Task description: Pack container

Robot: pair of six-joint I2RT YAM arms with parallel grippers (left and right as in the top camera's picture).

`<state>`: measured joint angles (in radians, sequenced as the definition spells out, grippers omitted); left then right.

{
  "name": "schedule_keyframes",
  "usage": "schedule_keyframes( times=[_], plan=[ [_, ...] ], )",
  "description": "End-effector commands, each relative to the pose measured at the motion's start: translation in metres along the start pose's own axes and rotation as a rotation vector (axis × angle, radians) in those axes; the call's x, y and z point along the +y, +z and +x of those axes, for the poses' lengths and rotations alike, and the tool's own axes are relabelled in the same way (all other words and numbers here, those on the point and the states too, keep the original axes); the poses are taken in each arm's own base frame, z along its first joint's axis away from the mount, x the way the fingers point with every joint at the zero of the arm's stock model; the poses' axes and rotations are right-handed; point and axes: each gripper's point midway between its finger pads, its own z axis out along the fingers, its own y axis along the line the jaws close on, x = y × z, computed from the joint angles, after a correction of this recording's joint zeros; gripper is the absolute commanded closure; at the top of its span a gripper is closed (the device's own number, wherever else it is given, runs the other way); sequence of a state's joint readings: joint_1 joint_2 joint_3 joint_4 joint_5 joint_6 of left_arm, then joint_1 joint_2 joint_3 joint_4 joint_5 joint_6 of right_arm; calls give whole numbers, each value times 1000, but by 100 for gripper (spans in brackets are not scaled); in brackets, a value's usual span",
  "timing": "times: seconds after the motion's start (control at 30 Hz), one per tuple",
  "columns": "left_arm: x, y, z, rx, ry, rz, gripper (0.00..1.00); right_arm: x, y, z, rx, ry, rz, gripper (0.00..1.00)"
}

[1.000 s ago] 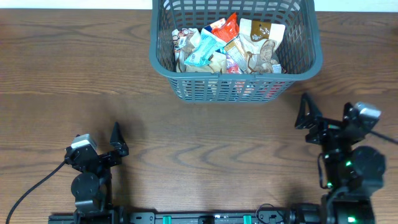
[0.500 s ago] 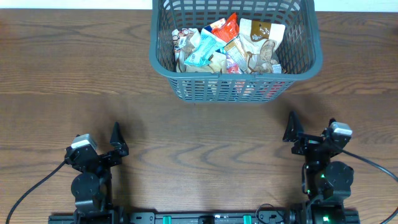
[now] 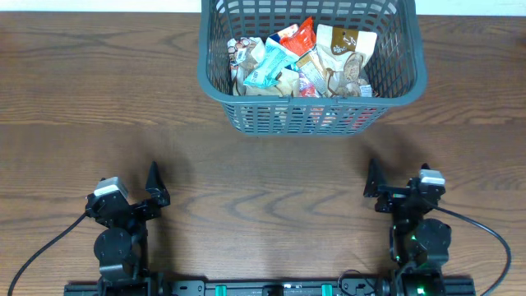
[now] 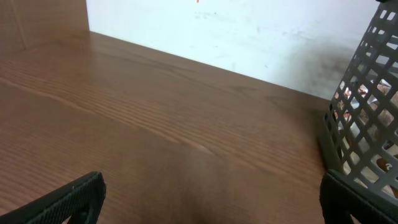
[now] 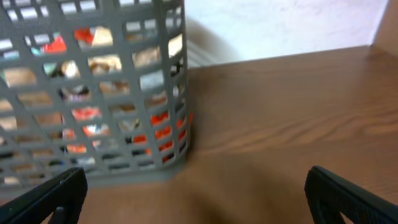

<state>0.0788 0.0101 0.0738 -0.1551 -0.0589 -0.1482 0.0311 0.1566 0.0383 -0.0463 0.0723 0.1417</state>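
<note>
Now, container (image 3: 312, 119) on table (image 3: 82, 99), snack packets (image 3: 300, 62) inside

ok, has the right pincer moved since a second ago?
Yes. Overhead, the right pincer has drawn back from the container toward the near edge of the table, and shifted left, inward.

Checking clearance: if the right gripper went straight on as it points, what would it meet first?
Likely the container, near its corner: the right gripper has its left finger lined up with that lattice wall. Depth is unclear.
</note>
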Motion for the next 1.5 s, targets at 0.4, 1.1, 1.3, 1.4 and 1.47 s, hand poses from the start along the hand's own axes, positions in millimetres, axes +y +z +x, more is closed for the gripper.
schedule_keyframes(
  times=[0.4,1.1,1.3,1.4,1.47],
  plan=[
    [4,2,14,35,24,-12,2,12,1,22,48,-312,-68,1],
    [4,2,14,35,24,-12,1,12,1,22,49,-301,-70,1],
    [4,2,14,36,24,-12,1,12,1,22,49,-301,-70,1],
    [4,2,14,36,24,-12,1,12,1,22,49,-302,-69,1],
    [4,2,14,35,24,-12,1,12,1,22,49,-302,-69,1]
  ],
)
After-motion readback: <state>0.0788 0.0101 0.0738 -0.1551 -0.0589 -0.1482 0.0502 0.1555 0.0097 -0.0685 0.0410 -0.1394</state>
